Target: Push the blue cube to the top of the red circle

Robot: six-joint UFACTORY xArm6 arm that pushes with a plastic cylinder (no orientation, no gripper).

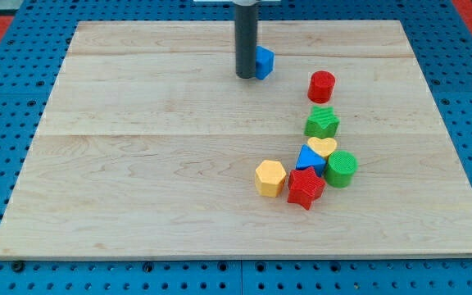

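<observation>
Your tip (245, 76) sits at the lower end of the dark rod, planted on the wooden board (138, 164) near the view's top, a little right of centre. It carries no jaws, so there is nothing to open or close; it simply presses against the left side of the blue cube (265, 62), touching it or all but touching it, with the rod hiding the cube's left part.

You find the blue cube close to the board's top edge, up and to the view's left of the red cylinder (321, 86), which is the red circle of your task. The two are apart, with bare wood between them. The cube shows one corner toward the view's right; being a cube, it has no long axis you could name.

Below the red cylinder, just beside it, stands the green star (323, 122). Further down lies a tight cluster: the yellow heart (323, 147), the blue triangle (308, 157) touching it on the left, the green cylinder (341, 169) on the right, the red star (305, 188) at the bottom, and the yellow hexagon (270, 178) just left of the red star.

The board rests on a blue perforated base (15, 57). You can read no brand, label or writing on any block, on the rod or on the board.
</observation>
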